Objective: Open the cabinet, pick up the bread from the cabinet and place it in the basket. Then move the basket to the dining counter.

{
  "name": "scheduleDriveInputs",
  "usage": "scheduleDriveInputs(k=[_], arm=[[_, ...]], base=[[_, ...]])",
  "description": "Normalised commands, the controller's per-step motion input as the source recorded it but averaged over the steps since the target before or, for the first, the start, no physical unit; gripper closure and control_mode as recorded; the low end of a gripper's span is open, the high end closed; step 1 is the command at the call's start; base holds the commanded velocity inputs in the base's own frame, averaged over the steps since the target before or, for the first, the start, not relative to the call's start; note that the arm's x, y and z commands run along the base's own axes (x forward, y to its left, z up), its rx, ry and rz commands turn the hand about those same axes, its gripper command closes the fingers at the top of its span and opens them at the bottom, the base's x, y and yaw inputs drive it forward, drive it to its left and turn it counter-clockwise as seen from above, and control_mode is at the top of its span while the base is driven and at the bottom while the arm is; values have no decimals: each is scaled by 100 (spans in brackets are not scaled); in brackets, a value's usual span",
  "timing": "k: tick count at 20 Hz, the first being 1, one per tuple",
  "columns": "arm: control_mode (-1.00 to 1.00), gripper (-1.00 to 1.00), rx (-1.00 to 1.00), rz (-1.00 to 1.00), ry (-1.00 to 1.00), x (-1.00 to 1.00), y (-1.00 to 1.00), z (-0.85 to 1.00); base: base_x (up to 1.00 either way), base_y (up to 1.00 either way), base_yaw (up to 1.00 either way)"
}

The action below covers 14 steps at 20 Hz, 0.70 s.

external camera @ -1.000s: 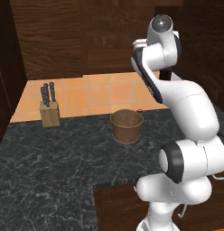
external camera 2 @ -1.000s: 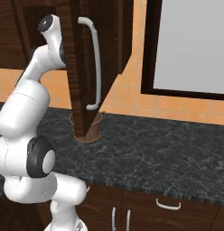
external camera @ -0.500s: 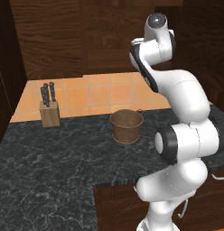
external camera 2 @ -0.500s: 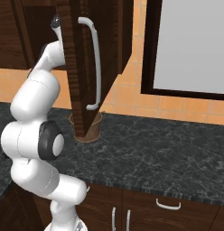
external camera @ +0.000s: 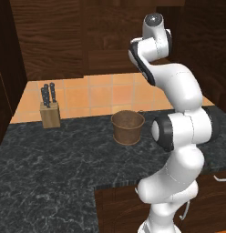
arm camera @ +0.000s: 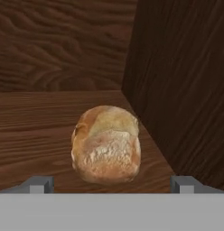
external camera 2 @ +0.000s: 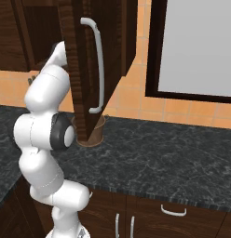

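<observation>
Reaching into the cabinet (external camera 2: 78, 56), whose door is already swung open, is the step in hand; the bread is not yet gripped. On the black countertop (external camera: 51, 168) below, the basket (external camera: 127, 127) is seen waiting, empty as far as can be told. The bread (arm camera: 106, 143) is found on the cabinet shelf (arm camera: 32, 135), close to the side wall, between the tips of the gripper (arm camera: 112, 185), which are spread wide. A short advance and a closing are called for next.
</observation>
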Motion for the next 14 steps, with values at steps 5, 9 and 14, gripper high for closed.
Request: scheduleDriveInputs(k=[5, 9, 14], arm=[[-100, -100, 0, 0, 0, 42, -2, -12], [-100, -100, 0, 0, 0, 28, -1, -17], [-100, -100, 0, 0, 0, 26, -3, -21]], base=[[0, 0, 0], [0, 0, 0], [0, 0, 0]])
